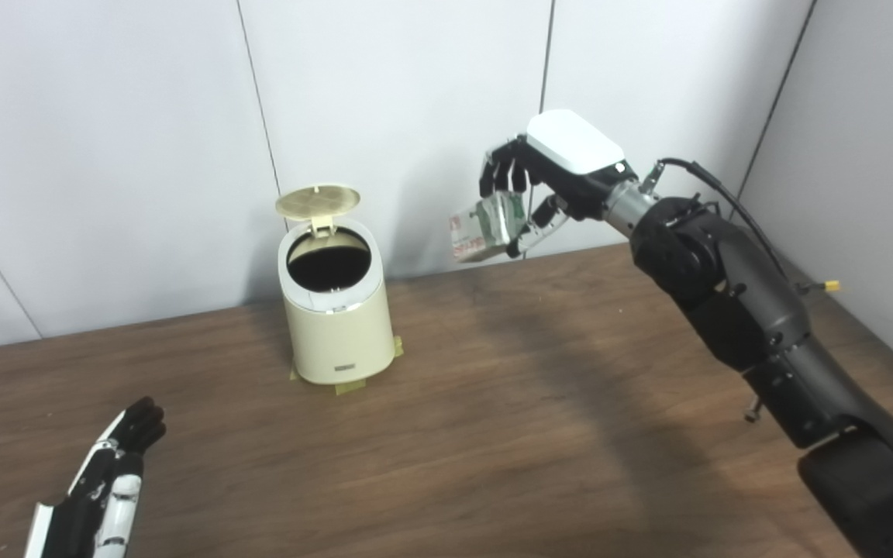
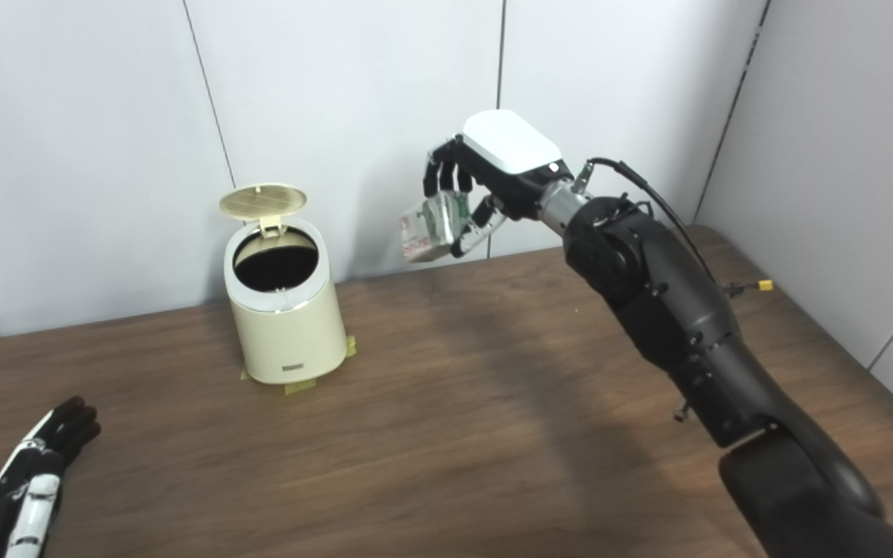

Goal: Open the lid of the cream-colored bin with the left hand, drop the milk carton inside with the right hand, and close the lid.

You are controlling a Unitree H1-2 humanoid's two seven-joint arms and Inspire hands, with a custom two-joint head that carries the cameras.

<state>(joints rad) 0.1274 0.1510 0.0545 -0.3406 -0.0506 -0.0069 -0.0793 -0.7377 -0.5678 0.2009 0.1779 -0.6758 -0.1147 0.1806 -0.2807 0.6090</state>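
Left eye view: cream bin (image 1: 336,314) stands on worktop (image 1: 493,403) nr back wall, on tape marks; lid (image 1: 318,201) tipped up behind the mouth, opening dark & clear.
Right robot hand (image 1: 528,198): raised w/ fingers wrapped on milk carton (image 1: 484,229); carton off the worktop, tilted, to the right of the bin & well apart from it, approx at lid height.
Left robot hand (image 1: 109,480): low over worktop at near-left edge, holds nothing, fingers look loosely extended; well apart from bin.
Stage (est.): lid step looks done; carry to bin under way, drop & close not yet done.
Risk 1: carton released short of the mouth, hits rim, bounces onto worktop.
Risk 2: hand or carton knocks the upright lid, which may fall shut before the drop.
Risk 3: tilted carton jams across the opening.
Risk 4: a sideways push shifts the light bin off its marks.
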